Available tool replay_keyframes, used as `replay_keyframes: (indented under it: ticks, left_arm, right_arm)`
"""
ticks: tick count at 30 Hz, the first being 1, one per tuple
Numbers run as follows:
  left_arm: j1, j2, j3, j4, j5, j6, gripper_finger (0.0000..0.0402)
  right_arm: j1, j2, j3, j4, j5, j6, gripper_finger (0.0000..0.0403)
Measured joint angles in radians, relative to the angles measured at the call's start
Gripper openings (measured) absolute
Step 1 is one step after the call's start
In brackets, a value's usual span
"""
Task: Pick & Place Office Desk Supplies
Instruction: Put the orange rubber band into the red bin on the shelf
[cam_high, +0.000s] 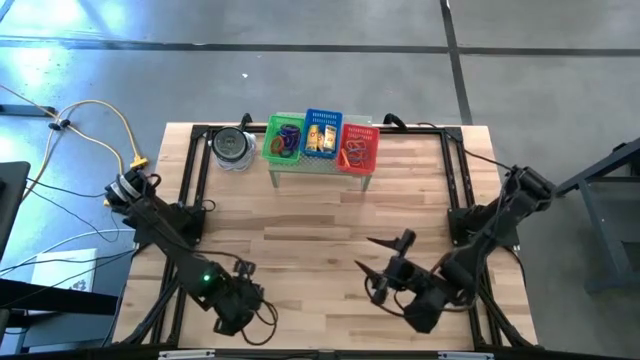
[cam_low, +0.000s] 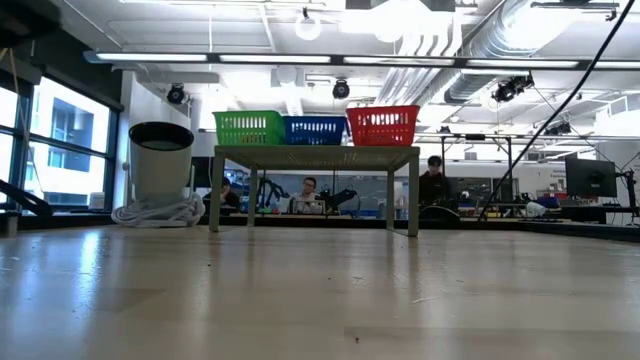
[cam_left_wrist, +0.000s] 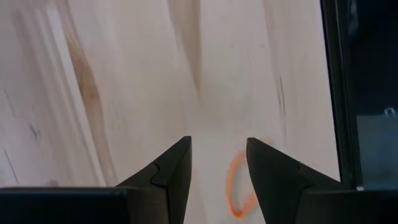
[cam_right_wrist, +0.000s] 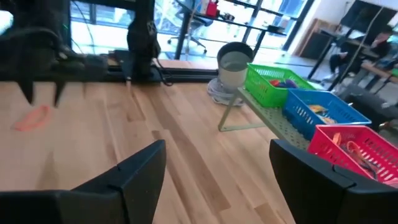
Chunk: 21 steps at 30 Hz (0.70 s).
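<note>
Orange band loop lying flat on pale wood at the near left of the table, right below the left gripper. Fingers apart, loop off-centre, partly hidden behind one fingertip and not yet held. Probably the start of a pick.

To do it well: shift sideways until the loop sits squarely in the gap, then go straight down until the tips nearly touch the wood. Close slowly, since so thin and limp a band can slip under a tip or roll away. Lift only once pinched. Likely home, judging by colour: the red basket at the far edge, already holding similar loops, beside the blue basket and green basket on a small stand. Round tin just left of them.

Right gripper waiting at the near right, fingers wide apart, nothing between them.

From above, left gripper plain enough, but no sign of the loop. From the right wrist, loop visible as an orange smear on the wood below the left gripper, plus basket contents. From table height, only the stand, baskets and tin against the room, with people far behind; neither arm nor loop.
</note>
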<state>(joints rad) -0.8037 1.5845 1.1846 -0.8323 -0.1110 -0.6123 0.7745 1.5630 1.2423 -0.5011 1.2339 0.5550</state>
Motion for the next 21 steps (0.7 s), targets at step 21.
replay_keyframes:
  ticks: [21]
  left_arm:
    - [-0.117,0.125,-0.027,-0.026,-0.044,-0.096,0.0145]
  right_arm:
    - [-0.051,0.050,0.000,0.075,-0.135,-0.001,0.0275]
